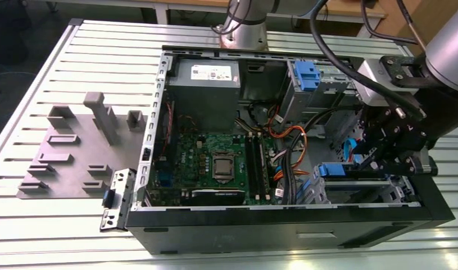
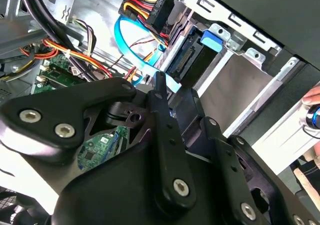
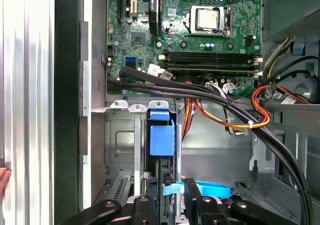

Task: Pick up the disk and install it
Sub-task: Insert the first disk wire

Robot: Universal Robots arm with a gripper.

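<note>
The gripper is down inside the open computer case, at the drive bays on the case's end that lies toward the exterior view's right. The case lies on its side on the slatted counter, motherboard face up.

In the first wrist view, the disk stands on edge in a slot of the grey drive cage, its blue bracket tab facing the camera. The two black fingers sit at its near end, one on each side. They look closed onto the disk's edges, though the contact itself is hidden.

In the second wrist view, the fingers point into the bay, where a blue tab shows beside the metal brackets. A light blue flat cable crosses just by the fingertips. A bundle of black cables runs past the cage.

Near the case's far side, the grey power supply sits in its corner. On the counter beside the case, a grey fixture plate lies well apart from the gripper.
</note>
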